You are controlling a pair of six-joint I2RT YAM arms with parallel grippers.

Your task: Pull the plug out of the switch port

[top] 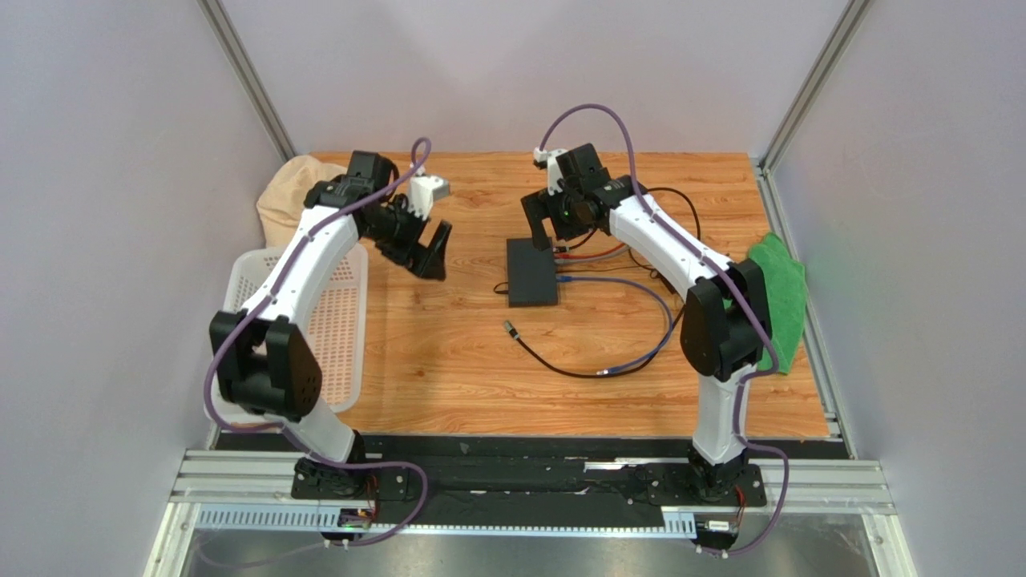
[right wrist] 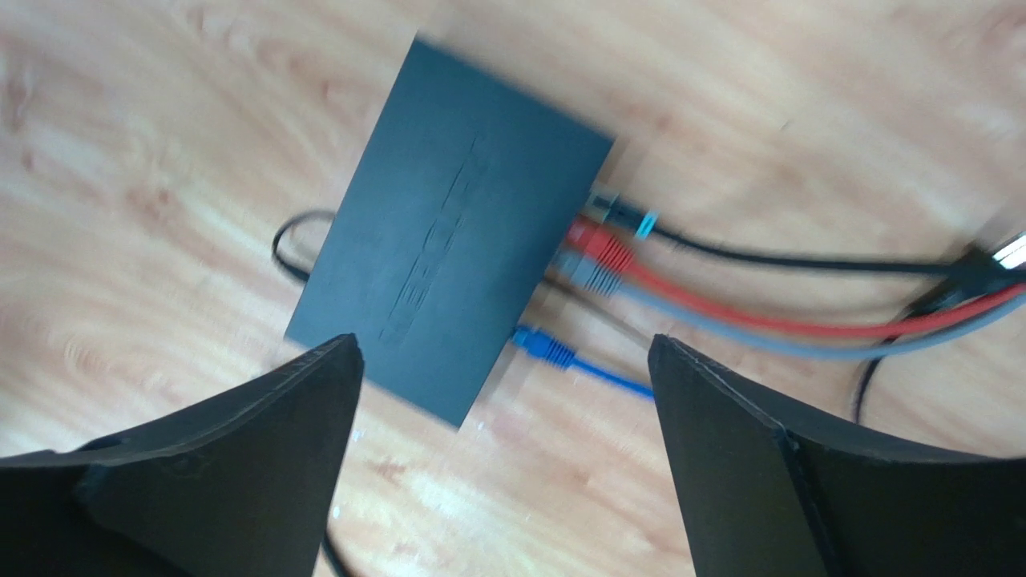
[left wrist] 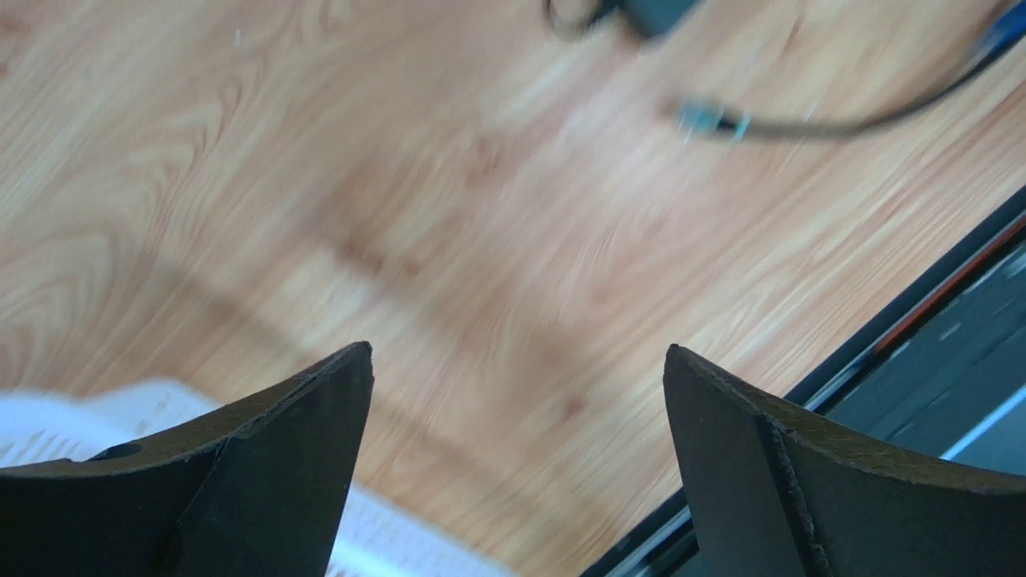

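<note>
The flat black switch box (top: 531,273) lies mid-table; it also shows in the right wrist view (right wrist: 458,277). The blue plug (right wrist: 541,348) sits against the box's narrow edge at its port. Its thin blue-purple cable (top: 656,307) loops away to the right and forward. My right gripper (top: 540,224) hangs open and empty above the box's far end; in its wrist view (right wrist: 502,346) the plug lies between the fingers, well below them. My left gripper (top: 429,250) is open and empty in the air left of the box, over bare wood in its wrist view (left wrist: 517,351).
Red (right wrist: 599,249), grey and black plugs sit in the same edge of the box. A loose black cable with a metal tip (top: 511,326) lies in front of it. A white basket (top: 325,315) and beige cloth (top: 282,200) are at left, a green cloth (top: 780,292) at right.
</note>
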